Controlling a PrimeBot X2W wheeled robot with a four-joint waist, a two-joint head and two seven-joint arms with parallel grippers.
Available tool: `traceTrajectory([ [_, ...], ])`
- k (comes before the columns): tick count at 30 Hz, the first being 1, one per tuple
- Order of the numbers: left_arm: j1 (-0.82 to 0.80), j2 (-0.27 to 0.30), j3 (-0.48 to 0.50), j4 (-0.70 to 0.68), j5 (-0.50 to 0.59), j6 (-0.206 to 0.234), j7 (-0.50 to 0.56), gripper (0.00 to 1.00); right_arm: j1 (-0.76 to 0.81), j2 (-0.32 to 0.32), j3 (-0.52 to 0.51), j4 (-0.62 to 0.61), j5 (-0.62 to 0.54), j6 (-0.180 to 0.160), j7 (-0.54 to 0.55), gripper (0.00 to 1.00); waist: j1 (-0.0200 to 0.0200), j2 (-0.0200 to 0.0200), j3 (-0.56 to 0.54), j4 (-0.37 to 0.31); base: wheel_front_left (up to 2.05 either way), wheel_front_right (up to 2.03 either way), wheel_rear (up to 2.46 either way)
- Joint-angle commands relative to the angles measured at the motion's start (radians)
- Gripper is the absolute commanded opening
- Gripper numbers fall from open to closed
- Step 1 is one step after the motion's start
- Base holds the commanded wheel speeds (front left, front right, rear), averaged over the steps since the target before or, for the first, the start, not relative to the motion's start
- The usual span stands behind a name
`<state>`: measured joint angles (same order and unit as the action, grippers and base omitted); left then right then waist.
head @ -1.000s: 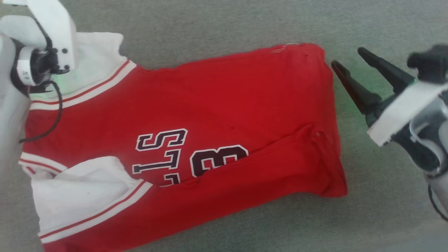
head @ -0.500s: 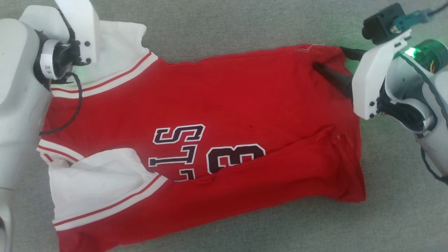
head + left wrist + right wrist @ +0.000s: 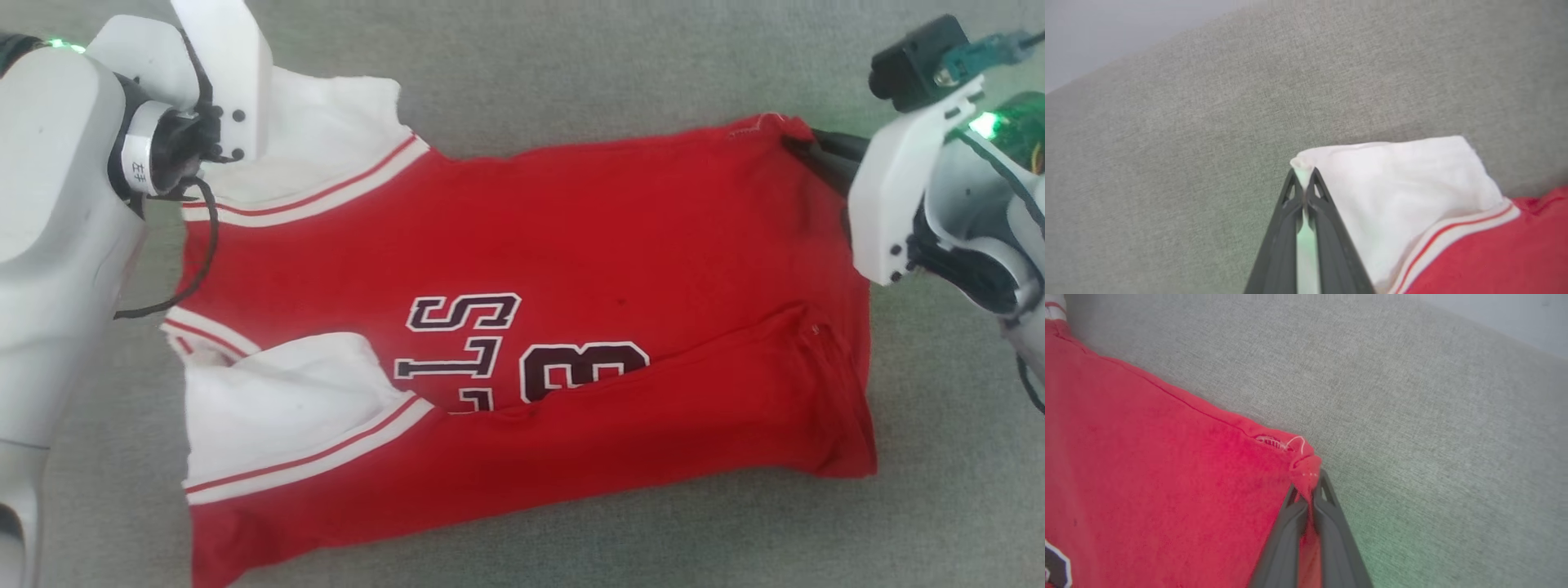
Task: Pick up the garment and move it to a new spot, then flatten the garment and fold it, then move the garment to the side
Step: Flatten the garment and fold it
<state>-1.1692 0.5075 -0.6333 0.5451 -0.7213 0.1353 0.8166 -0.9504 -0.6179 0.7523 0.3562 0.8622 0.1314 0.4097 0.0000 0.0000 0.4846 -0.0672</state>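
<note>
Garment [image 3: 571, 245] first: it's a soft red sports top with white sleeve panels, red-and-white stripe trim and dark lettering outlined in white. It's lying spread out sideways on the grey woven fabric surface [image 3: 571, 65] and takes up most of the head view. Sleeves are at the 9 o'clock end, hem at the 3 o'clock end. One long fold runs along the lower edge from about 6 toward 3 o'clock and covers the bottom of the lettering.

Left gripper [image 3: 1302, 176], with 2 long dark fingers, is clamped on the corner of the upper white sleeve, around 10 o'clock in the head view. Its wrist view shows a nub of white cloth pinched right at the tips.

Right gripper [image 3: 1308, 486] is clenched on the red hem corner at about 2 o'clock, with cloth bunched between the tips and a loose white thread [image 3: 1296, 442] just beside them.

Other stuff around:
- black cable [image 3: 211, 245] looping off the left wrist, crossing over the sleeve stripe
- black wrist camera [image 3: 918, 61] at 1 o'clock
- green light [image 3: 984, 124] glowing on the right arm
</note>
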Motion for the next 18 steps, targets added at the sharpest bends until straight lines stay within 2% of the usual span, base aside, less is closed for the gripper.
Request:
traceTrajectory([
  [1,0.02,0.013,-0.002,-0.023,-0.003,-0.007,0.011,0.0,0.021,-0.015,-0.001,-0.012,0.009,-0.001,-0.016,0.0,0.0,0.0,-0.03,0.025,0.0,0.0,0.0],
  [5,0.051,0.037,0.001,-0.115,-0.028,-0.009,0.042,0.0,0.064,-0.054,-0.016,-0.046,0.011,-0.001,-0.041,0.0,0.0,0.0,-0.069,0.053,0.0,0.0,0.0],
  [8,0.098,0.065,0.003,-0.223,-0.045,0.017,0.079,0.0,0.105,-0.083,-0.032,-0.08,0.011,-0.001,-0.051,0.0,0.0,0.0,-0.097,0.072,0.0,0.0,0.0],
  [14,0.222,0.16,0.016,-0.476,-0.061,0.09,0.143,0.0,0.208,-0.144,-0.082,-0.151,0.015,-0.001,-0.059,0.0,0.0,0.0,-0.133,0.103,0.0,0.0,0.0],
  [18,0.329,0.225,0.024,-0.657,-0.068,0.161,0.173,0.0,0.287,-0.182,-0.123,-0.2,0.006,-0.001,-0.061,0.0,0.0,0.0,-0.148,0.115,0.0,0.0,0.0],
])
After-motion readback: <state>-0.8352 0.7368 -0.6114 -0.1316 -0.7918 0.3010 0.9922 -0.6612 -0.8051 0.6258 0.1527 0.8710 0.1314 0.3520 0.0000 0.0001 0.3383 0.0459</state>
